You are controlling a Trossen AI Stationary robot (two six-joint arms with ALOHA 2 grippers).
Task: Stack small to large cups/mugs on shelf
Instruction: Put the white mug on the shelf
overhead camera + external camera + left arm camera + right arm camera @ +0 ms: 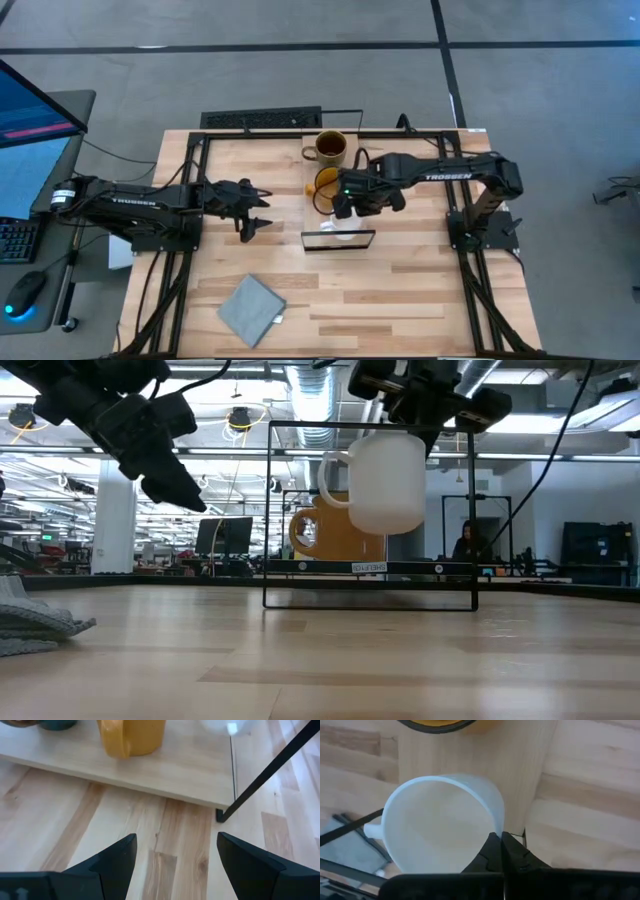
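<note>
At far left in the high view, the left gripper (262, 208) hangs above the slatted wooden surface (420, 290), its two dark fingers spread wide with nothing between them. Near the front edge a grey-blue square cloth (250, 310) lies flat. Just right of the waiting left arm runs the long, pale light-wood shelf (190, 770), with a thin black wire frame (370, 515) standing at its near end. At its far end sits the dark green, handled mug (331, 148); next along stands the wider yellow-orange mug (326, 181). Farther right, the right gripper (352, 208) reaches in over the framed end of the shelf and grips the small white mug (385, 480) by its rim, one finger inside the wall and one outside, pressed tight together.

The low view alone shows the white mug lifted clear of the shelf, upright, its handle pointing to the picture's left, hanging inside the upper part of the wire frame with the yellow-orange mug behind it. The right wrist view looks down into the white mug's hollow (440, 825) and shows the pinch on its rim, which the high view hides beneath the arm. The left wrist view shows the shelf's edge raised above the surface, the base of the yellow-orange mug (132, 737) and the frame's black foot at the corner.
</note>
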